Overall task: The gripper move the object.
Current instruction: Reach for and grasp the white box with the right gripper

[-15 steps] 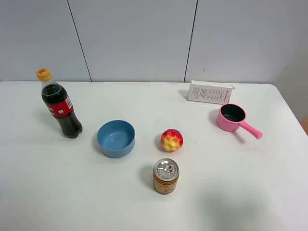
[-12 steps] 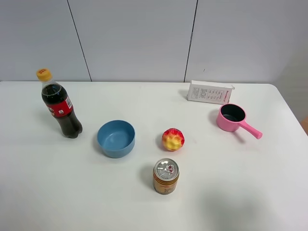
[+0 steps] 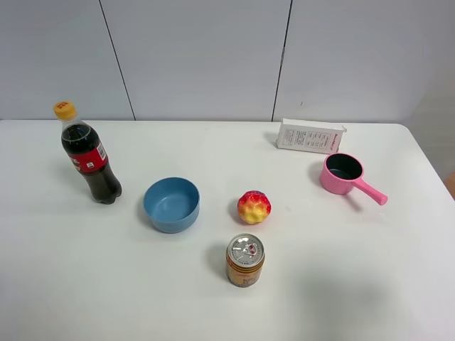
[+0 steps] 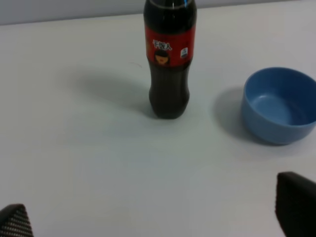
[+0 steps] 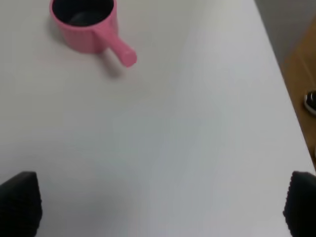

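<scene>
The white printed box (image 3: 310, 136) stands on its long edge at the back right of the table, just behind the pink saucepan (image 3: 341, 174). Neither arm shows in the high view. In the left wrist view my left gripper (image 4: 155, 213) is open and empty, its black fingertips (image 4: 296, 203) wide apart over bare table short of the cola bottle (image 4: 169, 54) and the blue bowl (image 4: 279, 104). In the right wrist view my right gripper (image 5: 160, 202) is open and empty, well short of the saucepan (image 5: 88, 24). The box is out of both wrist views.
A cola bottle (image 3: 89, 153) stands at the left, with a blue bowl (image 3: 171, 204), a red and yellow ball (image 3: 254, 207) and an upright can (image 3: 245, 260) across the middle. The table's right edge (image 5: 284, 94) runs beside the right gripper.
The red and yellow ball has rocked slightly in place. Nothing else has visibly moved.
</scene>
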Available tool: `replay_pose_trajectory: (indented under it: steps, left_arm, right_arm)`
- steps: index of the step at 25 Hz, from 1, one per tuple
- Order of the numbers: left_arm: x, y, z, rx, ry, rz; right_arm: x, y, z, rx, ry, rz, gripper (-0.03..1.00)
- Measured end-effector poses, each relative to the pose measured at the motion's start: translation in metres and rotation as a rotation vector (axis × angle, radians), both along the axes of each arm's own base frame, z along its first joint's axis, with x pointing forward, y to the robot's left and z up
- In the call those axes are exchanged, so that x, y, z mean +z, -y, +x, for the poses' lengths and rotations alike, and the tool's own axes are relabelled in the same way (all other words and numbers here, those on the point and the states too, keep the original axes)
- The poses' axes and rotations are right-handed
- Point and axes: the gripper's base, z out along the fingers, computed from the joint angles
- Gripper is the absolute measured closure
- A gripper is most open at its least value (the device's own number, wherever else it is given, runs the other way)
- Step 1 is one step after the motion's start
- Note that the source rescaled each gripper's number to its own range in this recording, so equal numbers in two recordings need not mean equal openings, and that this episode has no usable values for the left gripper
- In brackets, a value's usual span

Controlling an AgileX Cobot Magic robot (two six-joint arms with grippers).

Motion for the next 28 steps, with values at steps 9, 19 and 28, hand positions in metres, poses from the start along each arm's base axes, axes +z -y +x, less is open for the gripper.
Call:
replay_pose_trajectory:
  steps: [9, 19, 28]
  left_arm:
    - [0.0, 0.0, 0.0, 0.0, 0.0, 0.0]
    - [0.0, 0.0, 0.0, 0.0, 0.0, 0.0]
    - [0.0, 0.0, 0.0, 0.0, 0.0, 0.0]
  right_arm:
    - [0.109, 0.005, 0.094, 0.082, -0.026, -0.169, -0.03]
    - [0.127, -0.03, 0.224, 0.224, -0.265, -0.395, -0.03]
    - [0.102, -0.022, 0.261, 0.168, -0.34, -0.375, -0.03]
